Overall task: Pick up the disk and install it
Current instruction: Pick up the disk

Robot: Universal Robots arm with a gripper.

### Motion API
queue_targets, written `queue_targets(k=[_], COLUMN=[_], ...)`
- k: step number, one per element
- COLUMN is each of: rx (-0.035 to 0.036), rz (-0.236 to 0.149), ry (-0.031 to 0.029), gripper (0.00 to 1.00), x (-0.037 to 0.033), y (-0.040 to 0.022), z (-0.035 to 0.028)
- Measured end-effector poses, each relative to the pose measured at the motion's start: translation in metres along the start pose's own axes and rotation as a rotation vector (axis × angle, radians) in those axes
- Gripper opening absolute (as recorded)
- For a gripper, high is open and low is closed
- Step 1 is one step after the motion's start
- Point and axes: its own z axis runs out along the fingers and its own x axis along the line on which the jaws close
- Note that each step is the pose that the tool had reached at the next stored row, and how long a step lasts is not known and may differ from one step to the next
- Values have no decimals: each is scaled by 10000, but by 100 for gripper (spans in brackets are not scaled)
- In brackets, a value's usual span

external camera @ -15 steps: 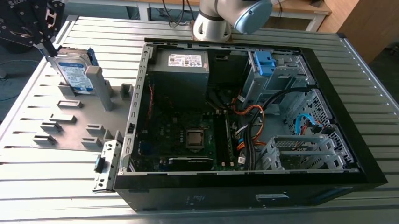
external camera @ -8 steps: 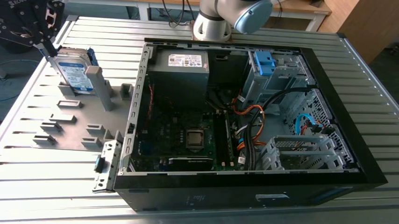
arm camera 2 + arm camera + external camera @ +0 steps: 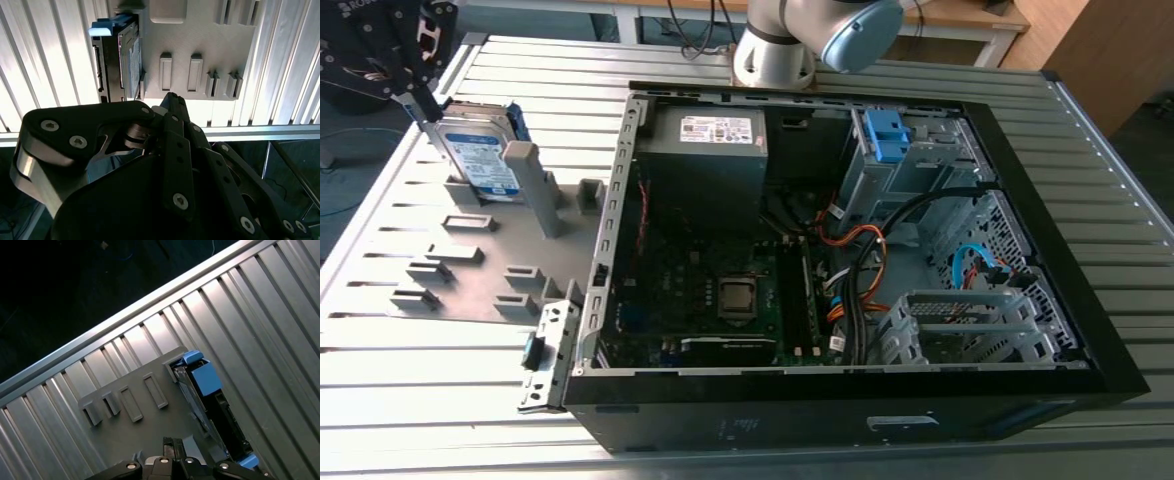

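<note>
Over the rack [image 3: 467, 290], my claw [image 3: 171, 99] hangs pinched shut, empty, beside the disk [image 3: 478, 155]: unpicked, nothing yet installed in the case [image 3: 787, 420].

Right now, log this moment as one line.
gripper: near disk | disk: upright in grey fixture, outside computer case | install: not done

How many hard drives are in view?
1: the disk, on edge in the grey holder at the exterior view's left, outside the computer case. Others may hide inside.

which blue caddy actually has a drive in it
The disk standing in the grey fixture outside the case; the blue bracket inside it is bare.
</note>
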Motion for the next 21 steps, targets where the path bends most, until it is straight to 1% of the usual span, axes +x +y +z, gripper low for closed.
queue_targets(k=[21], rx=[-2], rz=[-236], ry=[6], gripper=[11], x=[0], y=[0], z=[0])
